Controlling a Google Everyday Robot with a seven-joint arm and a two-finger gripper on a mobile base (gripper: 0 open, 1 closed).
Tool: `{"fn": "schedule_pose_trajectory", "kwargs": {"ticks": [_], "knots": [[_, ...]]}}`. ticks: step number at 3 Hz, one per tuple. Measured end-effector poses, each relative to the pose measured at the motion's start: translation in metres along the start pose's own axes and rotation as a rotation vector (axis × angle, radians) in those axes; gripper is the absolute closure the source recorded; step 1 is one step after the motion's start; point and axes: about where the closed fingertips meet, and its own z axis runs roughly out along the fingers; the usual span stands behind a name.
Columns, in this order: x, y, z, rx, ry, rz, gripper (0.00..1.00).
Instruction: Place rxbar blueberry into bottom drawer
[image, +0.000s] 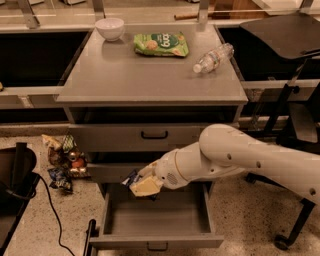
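The bottom drawer (156, 242) of the grey cabinet is pulled open, and its inside is bare. My gripper (142, 186) hangs just above the drawer's back left part, in front of the middle drawer. It is shut on the rxbar blueberry (131, 177), a small dark blue wrapper that sticks out to the left between the yellowish fingers (145, 188). My white arm (235, 155) reaches in from the right.
On the cabinet top (125, 75) lie a white bowl (110, 27), a green snack bag (161, 44) and a plastic bottle (214, 57). Snack wrappers (62, 162) lie on the floor at the left beside a black cable (50, 205). A chair base (292, 220) stands at the right.
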Motion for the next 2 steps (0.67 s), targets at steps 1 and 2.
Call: {"fn": "schedule_pose_trajectory", "kwargs": {"ticks": [1,2], "knots": [[0.056,-0.013,0.031,-0.028,0.0,0.041,1.0],[0.104,-0.025,0.065,-0.074,-0.01,0.086,1.0]]}}
